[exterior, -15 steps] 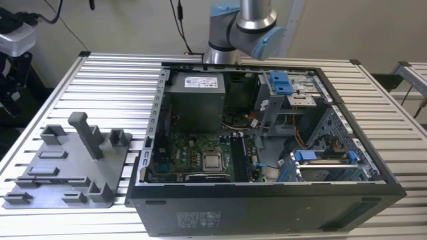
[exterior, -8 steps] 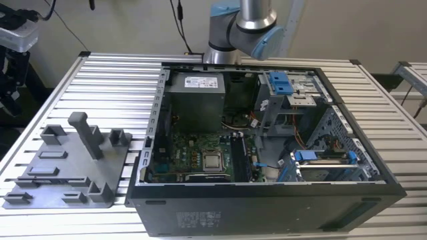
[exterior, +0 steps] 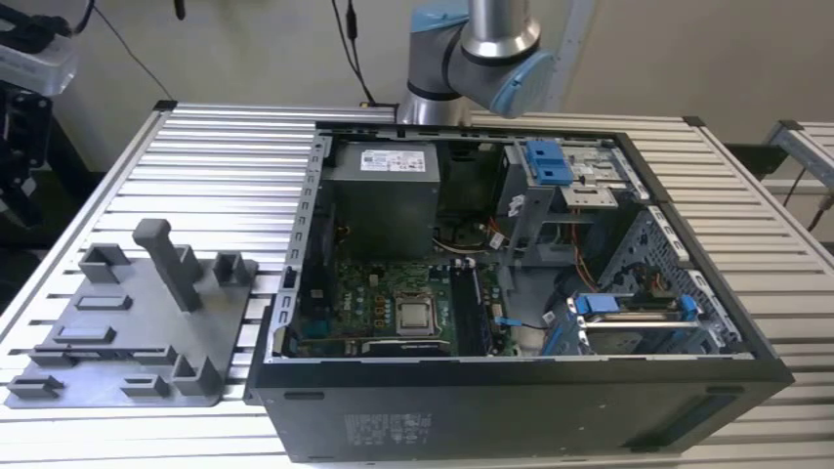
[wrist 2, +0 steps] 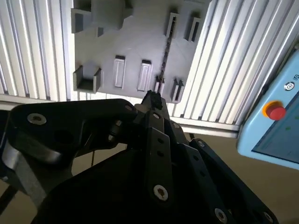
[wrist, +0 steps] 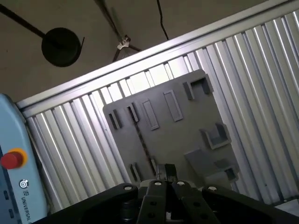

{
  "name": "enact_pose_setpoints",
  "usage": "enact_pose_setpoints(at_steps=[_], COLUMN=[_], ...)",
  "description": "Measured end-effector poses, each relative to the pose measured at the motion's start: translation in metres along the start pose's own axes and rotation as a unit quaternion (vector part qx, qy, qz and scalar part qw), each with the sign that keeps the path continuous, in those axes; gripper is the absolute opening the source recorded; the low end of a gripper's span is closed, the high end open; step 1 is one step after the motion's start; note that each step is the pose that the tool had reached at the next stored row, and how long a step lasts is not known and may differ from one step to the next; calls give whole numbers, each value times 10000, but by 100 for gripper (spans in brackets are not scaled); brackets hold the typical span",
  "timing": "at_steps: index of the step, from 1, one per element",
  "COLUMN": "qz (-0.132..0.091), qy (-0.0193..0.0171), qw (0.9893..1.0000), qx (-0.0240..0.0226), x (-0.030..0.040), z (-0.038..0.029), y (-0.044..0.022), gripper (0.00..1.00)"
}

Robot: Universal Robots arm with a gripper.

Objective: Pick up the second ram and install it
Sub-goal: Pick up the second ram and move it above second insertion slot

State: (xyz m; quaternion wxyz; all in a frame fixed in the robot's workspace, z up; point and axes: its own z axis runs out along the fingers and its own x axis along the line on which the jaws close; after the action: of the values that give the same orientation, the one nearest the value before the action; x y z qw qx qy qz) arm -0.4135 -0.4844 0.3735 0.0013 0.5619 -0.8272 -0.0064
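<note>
The second ram (wrist 2: 164, 58) is a thin dark strip standing edge-on in the slots of a grey fixture plate (wrist 2: 135, 37); in the first wrist view the ram (wrist: 141, 144) crosses the same plate (wrist: 182, 130). My gripper (wrist 2: 152, 100) hangs well above the plate, its fingers closed together with nothing between them, and the tip lines up near one end of the strip. In the first wrist view the gripper (wrist: 167, 171) sits just beyond that end. The exterior view shows the fixture plate (exterior: 131, 322) on the exterior view's left, beside the open computer case (exterior: 521, 293).
A slatted aluminium table (exterior: 222, 166) carries everything. Inside the case are the motherboard (exterior: 391, 303), a power supply (exterior: 381, 195) and blue drive-cage clips (exterior: 550, 161). A light-blue pendant with a red button (wrist 2: 275, 112) lies off the table edge. A round black base (wrist: 60, 45) stands on the floor.
</note>
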Motion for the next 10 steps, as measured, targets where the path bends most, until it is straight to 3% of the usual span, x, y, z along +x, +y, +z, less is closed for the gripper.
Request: enact_pose_setpoints(at_steps=[6, 10], qz=[-325, -418], qy=[-37, -46], qw=[9995, 9991], qx=[-18, -23], x=[6, 7], z=[40, 50], y=[15, 14], gripper=[11, 11])
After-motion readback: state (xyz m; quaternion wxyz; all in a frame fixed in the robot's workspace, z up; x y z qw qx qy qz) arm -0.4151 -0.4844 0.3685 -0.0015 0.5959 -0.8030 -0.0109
